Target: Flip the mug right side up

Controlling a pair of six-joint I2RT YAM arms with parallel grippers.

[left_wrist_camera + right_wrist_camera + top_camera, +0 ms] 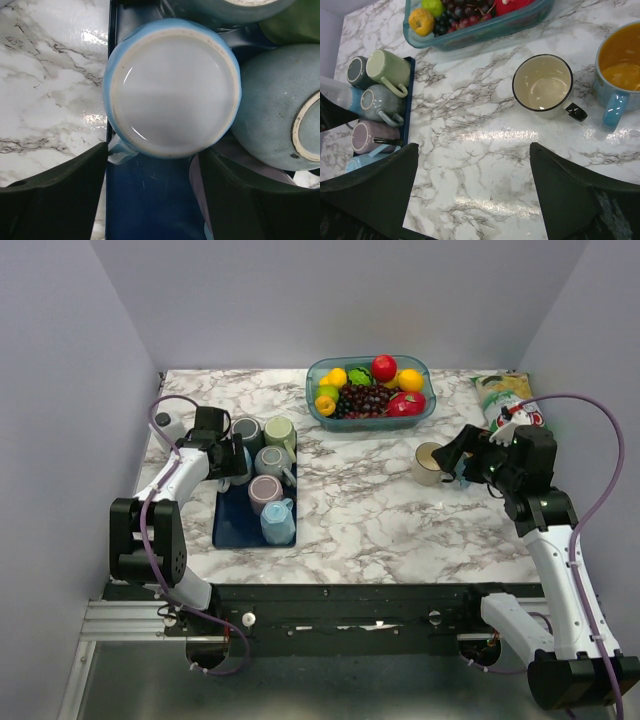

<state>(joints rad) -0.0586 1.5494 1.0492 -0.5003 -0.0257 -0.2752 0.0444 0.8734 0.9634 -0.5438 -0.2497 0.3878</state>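
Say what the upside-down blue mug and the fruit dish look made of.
The blue mug looks like glazed ceramic: glossy highlights, a duller off-white foot ring on its base. The fruit dish looks like teal-tinted plastic or glass, unclear which: fruit shows through its wall.

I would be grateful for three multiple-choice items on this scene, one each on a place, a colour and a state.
1. Where is the fruit bowl? A. near left corner B. far side of the table C. between the arm bases
2. What colour is the inside of the blue mug beside the cream mug? A. white B. black C. orange
3. How does the light blue mug below the left gripper stand? A. upside down B. upright C. on its side
Answers: 1 B, it sits at the top of the overhead view; 2 C, the right wrist view shows orange; 3 A, its flat base faces the camera.
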